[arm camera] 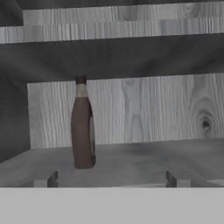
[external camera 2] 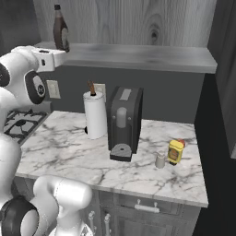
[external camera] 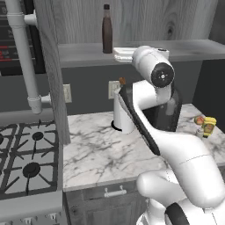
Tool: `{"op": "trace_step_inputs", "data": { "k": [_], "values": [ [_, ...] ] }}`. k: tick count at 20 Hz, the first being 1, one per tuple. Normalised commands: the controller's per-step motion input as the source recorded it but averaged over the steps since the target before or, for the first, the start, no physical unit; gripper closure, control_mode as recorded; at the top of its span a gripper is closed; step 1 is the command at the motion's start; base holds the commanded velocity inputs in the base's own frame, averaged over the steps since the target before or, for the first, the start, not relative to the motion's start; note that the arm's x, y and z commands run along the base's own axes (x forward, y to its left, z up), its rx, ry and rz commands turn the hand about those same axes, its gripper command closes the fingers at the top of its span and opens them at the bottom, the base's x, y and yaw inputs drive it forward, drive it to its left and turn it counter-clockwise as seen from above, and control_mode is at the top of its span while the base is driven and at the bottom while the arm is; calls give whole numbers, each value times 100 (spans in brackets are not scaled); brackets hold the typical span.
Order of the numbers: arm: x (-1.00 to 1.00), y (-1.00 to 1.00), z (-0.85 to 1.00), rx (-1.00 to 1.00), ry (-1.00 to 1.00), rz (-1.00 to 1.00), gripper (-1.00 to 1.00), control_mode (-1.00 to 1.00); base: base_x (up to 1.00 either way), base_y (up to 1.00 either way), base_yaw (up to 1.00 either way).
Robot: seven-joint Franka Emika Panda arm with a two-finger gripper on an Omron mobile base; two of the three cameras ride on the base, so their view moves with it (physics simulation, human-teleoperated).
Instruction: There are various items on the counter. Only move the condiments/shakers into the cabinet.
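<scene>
- Gripper (arm camera: 111, 179) sits at the bottom centre of the hand view, its 2 dark fingertips (arm camera: 52, 178) spread wide with nothing between them; the brown bottle (arm camera: 82, 127) stands apart from them, left of centre and further in.
- By my reading, 1 of the 3 condiments is done: the brown bottle stands upright on the cabinet shelf (external camera: 83, 52), at the top centre of the left base view, against the wood-grain back wall.
- 2 remain on the counter (external camera 2: 69, 147): the yellow squeeze bottle (external camera 2: 175, 152) and the small pale shaker (external camera 2: 160, 160), just beside each other at the right of the right base view.
- Paper-towel roll (external camera 2: 95, 120) and black coffee machine (external camera 2: 123, 122) stand mid-frame in the right base view and should stay where they are.
- Next step, as I judge it, is to pull the hand clear of the shelf and reach toward the far right corner of the slab for either remaining item.
- Right base view gives the shaker cleanly; in the left base view the arm covers much of the coffee machine, and the yellow bottle (external camera: 208, 126) shows at the right edge with the shaker hard to separate from it.
- Left base view adds the gas stove (external camera: 26, 162) at lower left.
- Hand view alone shows the finger spread and a higher shelf board (arm camera: 122, 27) across the top of the frame.
</scene>
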Motion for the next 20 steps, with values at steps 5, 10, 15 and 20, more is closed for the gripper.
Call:
{"op": "trace_step_inputs", "data": {
  "k": [5,10,15,20],
  "values": [
    [-100,-50,-13,0,30,-31,-100,-100,0,0,0],
    [-97,-66,-19,5,39,-33,-100,-100,0,0,0],
    [-74,-95,-31,16,43,-25,-100,-100,0,0,0],
    [-76,-100,-40,23,33,-22,-100,-100,0,0,0]
  ]
}}
